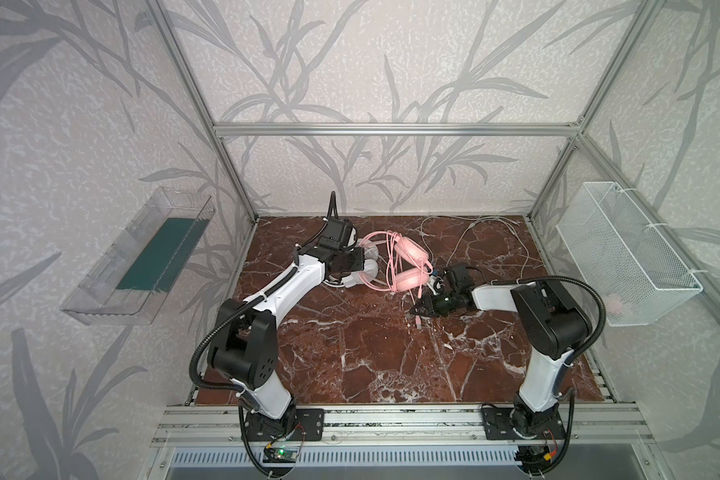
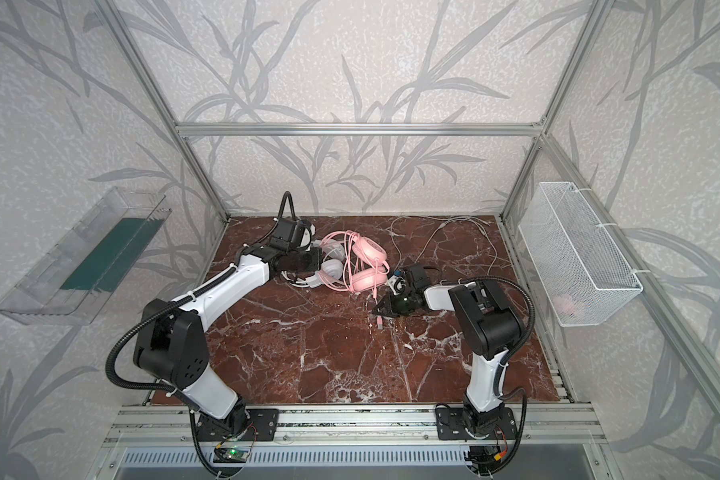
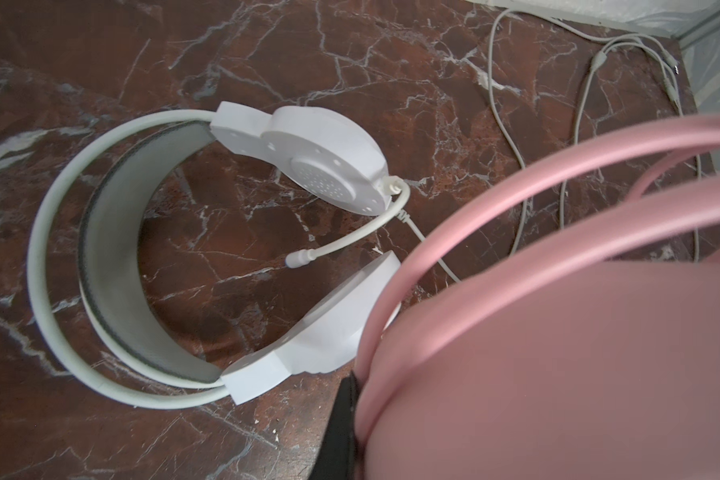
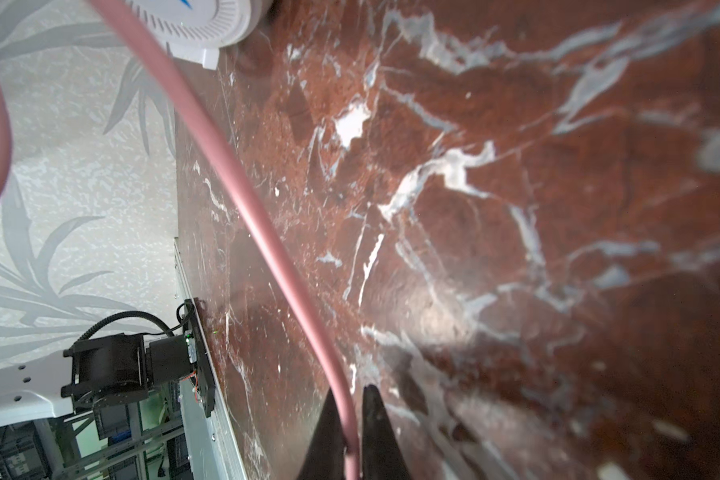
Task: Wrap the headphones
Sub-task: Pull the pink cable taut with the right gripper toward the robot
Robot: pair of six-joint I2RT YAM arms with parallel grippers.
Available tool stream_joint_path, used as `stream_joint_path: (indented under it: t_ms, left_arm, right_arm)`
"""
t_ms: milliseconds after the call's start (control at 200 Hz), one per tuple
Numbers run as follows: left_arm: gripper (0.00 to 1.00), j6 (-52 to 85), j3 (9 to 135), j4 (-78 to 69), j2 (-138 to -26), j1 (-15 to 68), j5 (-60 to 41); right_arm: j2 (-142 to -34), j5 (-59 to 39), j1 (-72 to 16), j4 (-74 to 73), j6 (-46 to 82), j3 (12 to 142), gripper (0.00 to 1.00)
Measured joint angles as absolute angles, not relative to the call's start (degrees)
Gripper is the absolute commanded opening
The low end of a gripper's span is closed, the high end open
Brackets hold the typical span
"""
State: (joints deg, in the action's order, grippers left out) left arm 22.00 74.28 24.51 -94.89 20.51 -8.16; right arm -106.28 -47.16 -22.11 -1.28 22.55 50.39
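Cable step: right gripper (image 4: 347, 399) pinches the pink cable (image 4: 246, 199) near its plug; left gripper (image 3: 350, 395) clamps the pink headset (image 1: 410, 266), at the table's (image 1: 350, 353) far centre, just beside the white headset (image 3: 308, 166). We would hold the line taut and lay even loops round the band.

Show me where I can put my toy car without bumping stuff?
The wide front half of the red marble table, up to the silver metal rail, is bare. It's crowded further back: pink padded headphones and white padded headphones sit bunched, the right hand pinches the thin pink cable, and a thin white cable loops across the back right.
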Motion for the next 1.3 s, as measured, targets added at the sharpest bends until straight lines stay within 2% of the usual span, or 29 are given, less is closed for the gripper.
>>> stream_joint_path:
  t_ms: [355,725,995,1300]
  left_arm:
    - [0.00,30.63,72.36,24.14,-94.87,21.10,-0.91]
    - [0.00,35.99,72.38,27.24,-94.87,22.76,3.44]
    - [0.00,41.39,72.10,27.77,-94.85,22.94,2.72]
    - [0.00,48.29,69.97,27.81,-93.19,23.11,1.41]
  right_arm:
    - [-97.34,-40.03,-26.70,7.29,16.82,48.86,0.00]
    - [-89.36,-27.59,-32.34,11.16,9.50,45.87,0.00]
    - [-82.61,-18.28,-33.54,7.57,7.31,40.25,0.00]
    - [-72.79,-10.83,-35.62,-3.70,4.91,29.82,0.00]
